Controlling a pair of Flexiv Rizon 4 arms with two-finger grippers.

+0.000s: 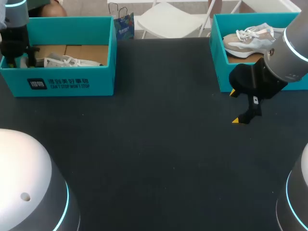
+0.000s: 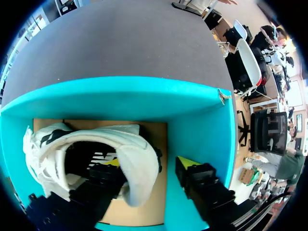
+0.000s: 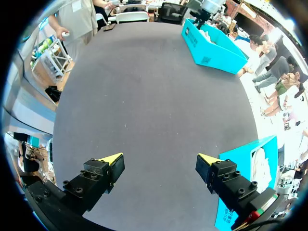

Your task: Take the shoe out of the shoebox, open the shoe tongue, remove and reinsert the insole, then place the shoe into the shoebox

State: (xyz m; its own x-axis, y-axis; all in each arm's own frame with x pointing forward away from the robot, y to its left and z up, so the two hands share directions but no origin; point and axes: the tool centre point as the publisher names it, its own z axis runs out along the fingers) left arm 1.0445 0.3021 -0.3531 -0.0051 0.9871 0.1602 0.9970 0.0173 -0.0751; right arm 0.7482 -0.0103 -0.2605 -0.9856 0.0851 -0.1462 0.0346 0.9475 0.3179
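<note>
A white shoe (image 1: 72, 61) sits upright inside the left teal shoebox (image 1: 72, 84). My left arm (image 1: 14, 33) stands over that box's left end. In the left wrist view my left gripper (image 2: 150, 163) straddles the heel of the white shoe (image 2: 134, 159). One fingertip (image 2: 111, 162) is inside the shoe's opening and the other (image 2: 188, 162) stands outside, a small gap off the heel, so the gripper is open. My right gripper (image 1: 237, 107) hangs open and empty over the mat in front of the right box; the right wrist view shows the right gripper (image 3: 159, 159) over bare mat.
A second teal shoebox (image 1: 226, 72) at the back right holds a beige and white shoe (image 1: 250, 41). Its corner (image 3: 250, 159) shows beside my right gripper's finger. The dark mat (image 1: 154, 144) spreads between the two boxes.
</note>
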